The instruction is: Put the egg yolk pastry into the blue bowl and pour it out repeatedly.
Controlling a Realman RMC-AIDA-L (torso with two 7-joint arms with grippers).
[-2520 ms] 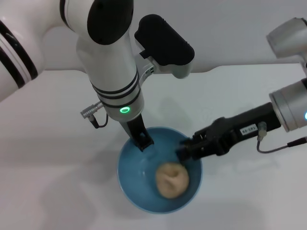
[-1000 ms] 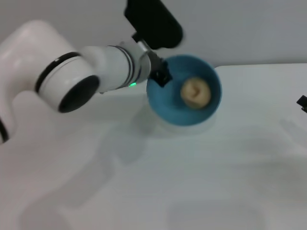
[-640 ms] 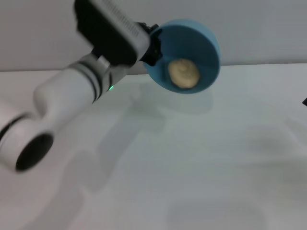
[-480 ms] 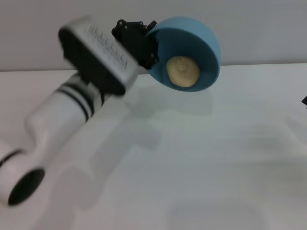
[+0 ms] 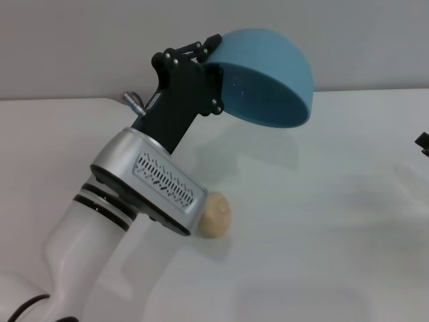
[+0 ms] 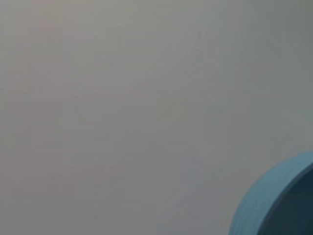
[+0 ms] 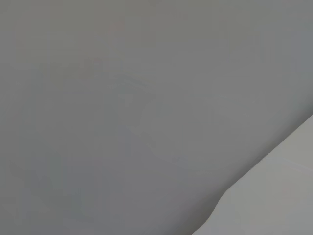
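Note:
My left gripper (image 5: 213, 67) is shut on the rim of the blue bowl (image 5: 267, 77) and holds it high above the table, turned mouth down. A curved piece of that bowl (image 6: 276, 200) fills one corner of the left wrist view. The egg yolk pastry (image 5: 213, 215) lies on the white table (image 5: 322, 221) below, partly hidden behind my left wrist. A small dark tip of my right gripper (image 5: 423, 142) shows at the right edge of the head view, far from the bowl.
My left forearm (image 5: 114, 221) slants across the left half of the table. A grey wall stands behind the table's far edge. The right wrist view shows only the wall and a corner of the table (image 7: 279, 196).
The bowl has tipped over from mouth sideways to mouth down. The pastry has dropped out of it onto the table. My left arm has rolled further.

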